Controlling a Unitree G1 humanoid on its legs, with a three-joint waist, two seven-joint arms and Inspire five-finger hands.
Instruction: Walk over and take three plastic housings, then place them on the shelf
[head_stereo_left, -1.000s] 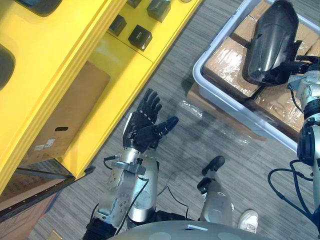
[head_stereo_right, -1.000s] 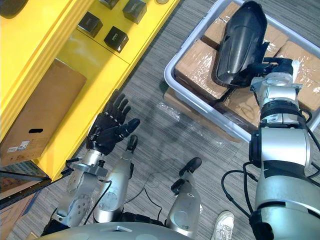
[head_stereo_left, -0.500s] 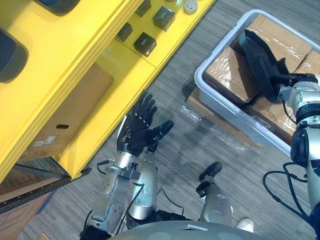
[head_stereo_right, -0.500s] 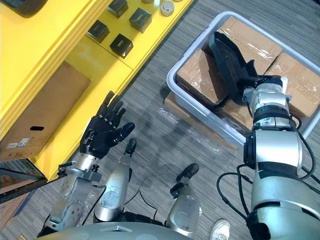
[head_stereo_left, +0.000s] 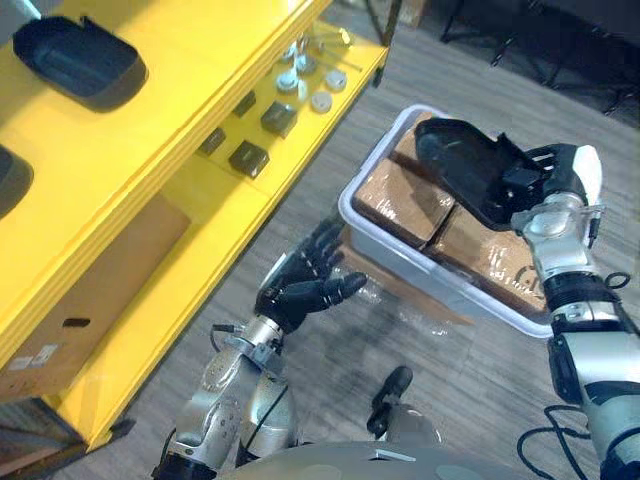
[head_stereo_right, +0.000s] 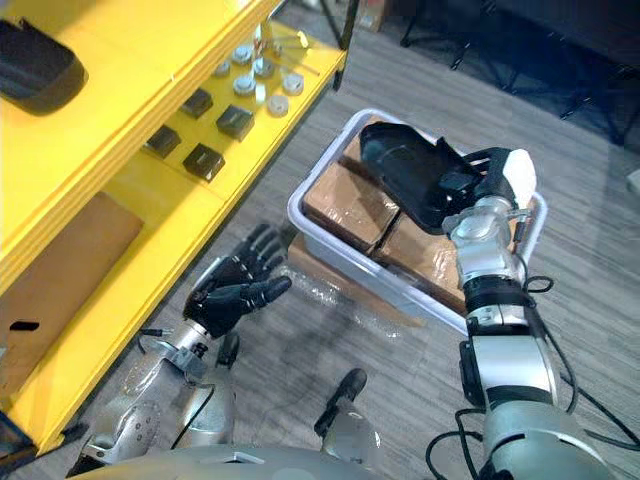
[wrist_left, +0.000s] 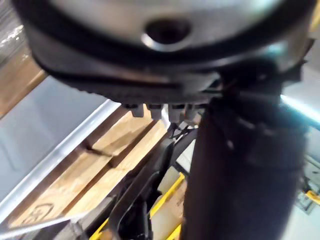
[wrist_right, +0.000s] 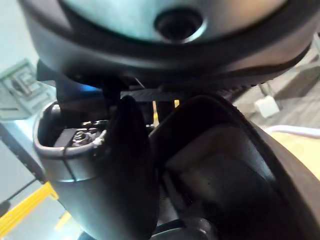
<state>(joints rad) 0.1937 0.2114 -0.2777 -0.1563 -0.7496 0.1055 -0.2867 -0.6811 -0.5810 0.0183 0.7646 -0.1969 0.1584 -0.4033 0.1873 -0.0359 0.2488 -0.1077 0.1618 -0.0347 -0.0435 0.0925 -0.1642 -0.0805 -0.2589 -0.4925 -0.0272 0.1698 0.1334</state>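
A black plastic housing (head_stereo_left: 468, 172) hangs tilted above the grey bin (head_stereo_left: 361, 216), with my right hand (head_stereo_left: 558, 176) shut on its near end; the right wrist view shows the housing (wrist_right: 230, 165) against the thumb. My left hand (head_stereo_left: 303, 287) is open, palm sideways, held over the floor between the yellow shelf (head_stereo_left: 150, 250) and the bin, holding nothing. Another black housing (head_stereo_left: 78, 70) lies on the shelf's top level, and the edge of a further one (head_stereo_left: 12, 178) peeks in at the far left.
The grey bin holds wrapped cardboard boxes (head_stereo_left: 396, 205) and sits on a flat cardboard sheet (head_stereo_left: 425, 295). Small black blocks (head_stereo_left: 249, 157) and round metal parts (head_stereo_left: 308, 85) lie on the shelf's middle level. A brown carton (head_stereo_left: 90, 290) stands on the same level.
The camera has swung, so the whole scene has shifted. My right hand has lifted the housing higher above the boxes and turned it flatter. The left hand stays open.
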